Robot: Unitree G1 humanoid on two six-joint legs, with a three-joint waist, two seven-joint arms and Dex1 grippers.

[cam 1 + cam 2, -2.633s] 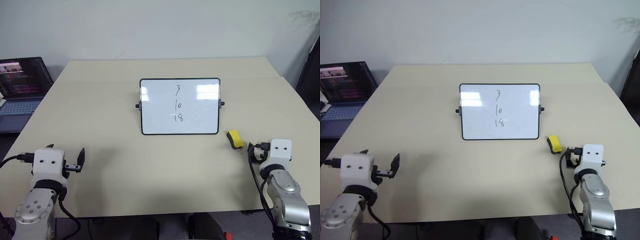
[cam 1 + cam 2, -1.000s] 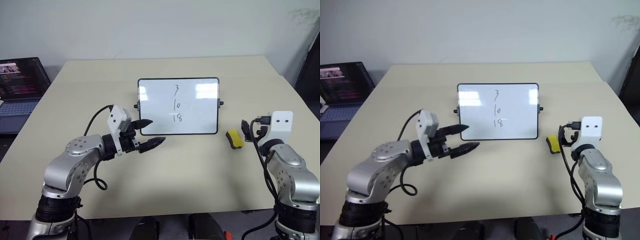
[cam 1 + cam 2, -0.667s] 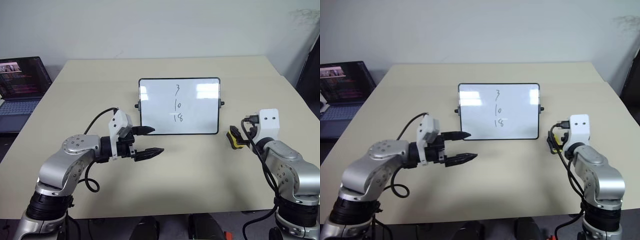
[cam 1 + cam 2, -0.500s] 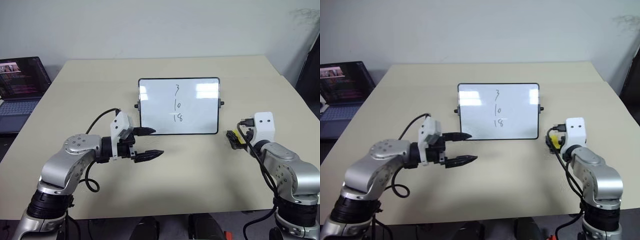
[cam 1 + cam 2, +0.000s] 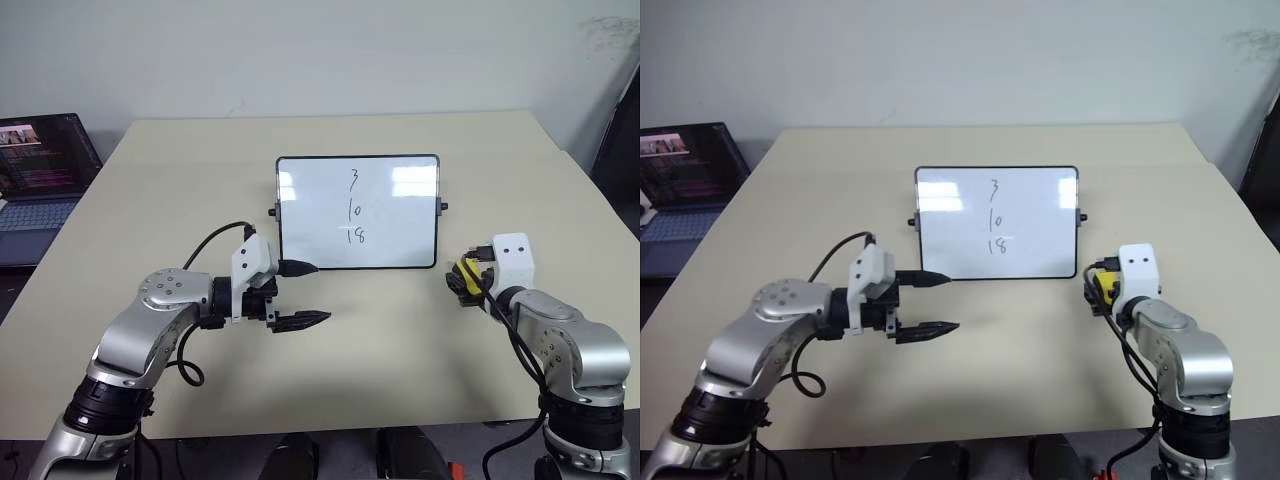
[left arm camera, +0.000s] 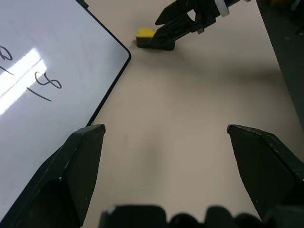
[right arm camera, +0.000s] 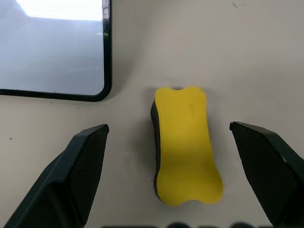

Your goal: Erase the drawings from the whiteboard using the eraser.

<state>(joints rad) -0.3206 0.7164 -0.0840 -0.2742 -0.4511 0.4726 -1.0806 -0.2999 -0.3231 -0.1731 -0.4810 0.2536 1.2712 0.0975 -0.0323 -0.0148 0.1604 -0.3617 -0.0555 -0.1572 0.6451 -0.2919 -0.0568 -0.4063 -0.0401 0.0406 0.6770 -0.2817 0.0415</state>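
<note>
I have the small white glossy whiteboard (image 5: 357,212) with its thin black frame propped near the middle of the beige desk (image 5: 400,340), and the black marker drawings (image 5: 354,208) "3", "10", "18" on it are untouched, so no wiping has been done. Over the last second or so I have brought the right gripper (image 7: 166,156) down and in toward the board's lower right corner, and its jaws now stand spread wide with the small yellow oblong eraser (image 7: 186,142) lying on the desk between them, not yet pinched. That puts me at the stage of lining up on the eraser, I judge. The left gripper (image 5: 302,293) has settled low in front of the board's lower left corner, jaws released and holding nothing, one finger (image 5: 298,267) close to the frame. A laptop (image 5: 40,175) sits well to the board's left.
</note>
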